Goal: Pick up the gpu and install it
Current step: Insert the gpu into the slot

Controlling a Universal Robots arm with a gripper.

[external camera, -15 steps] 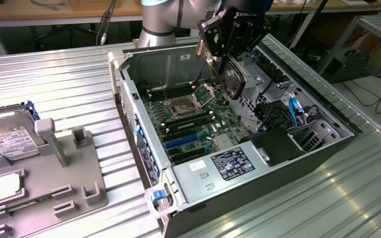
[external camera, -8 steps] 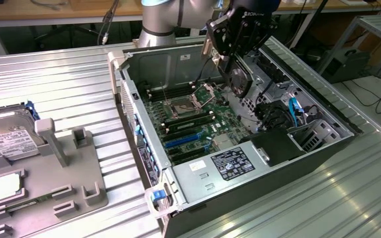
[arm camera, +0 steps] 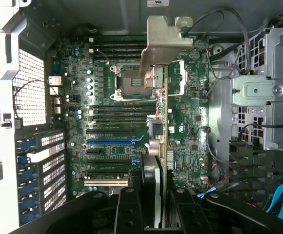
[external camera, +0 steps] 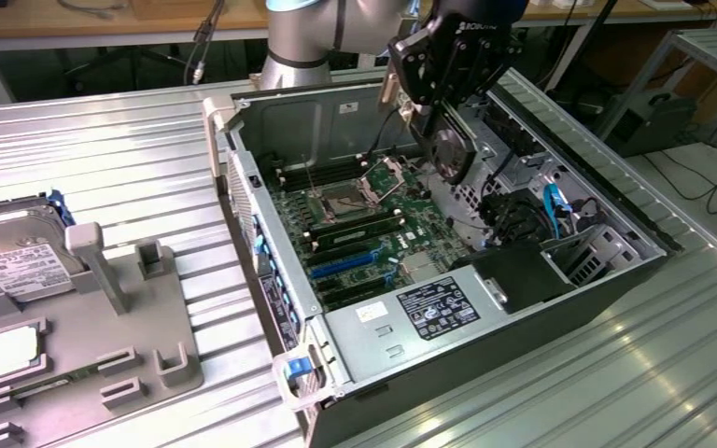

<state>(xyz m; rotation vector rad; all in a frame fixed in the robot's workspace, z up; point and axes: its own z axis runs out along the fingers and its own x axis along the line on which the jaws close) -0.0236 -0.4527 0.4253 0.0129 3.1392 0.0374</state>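
My gripper (external camera: 443,107) hangs over the open computer case (external camera: 240,201), shut on the gpu (external camera: 451,149). The gpu is a thin card with a round fan on its dark face, held on edge above the motherboard (external camera: 358,233). In the wrist view the gpu (arm camera: 164,146) appears edge-on between my black fingers (arm camera: 128,210), with its silver bracket (arm camera: 163,44) at the far end. It hovers clear of the board, beside the CPU socket (arm camera: 131,83). The expansion slots (arm camera: 110,141), one of them blue, lie off to one side of the card's edge.
A grey fixture tray (external camera: 147,364) at the exterior view's left holds a silver hard drive (external camera: 10,257) and a square CPU chip (external camera: 12,350). Inside the case are a labelled power supply (external camera: 440,308), drive cages (arm camera: 258,92) and loose cables (external camera: 552,210).
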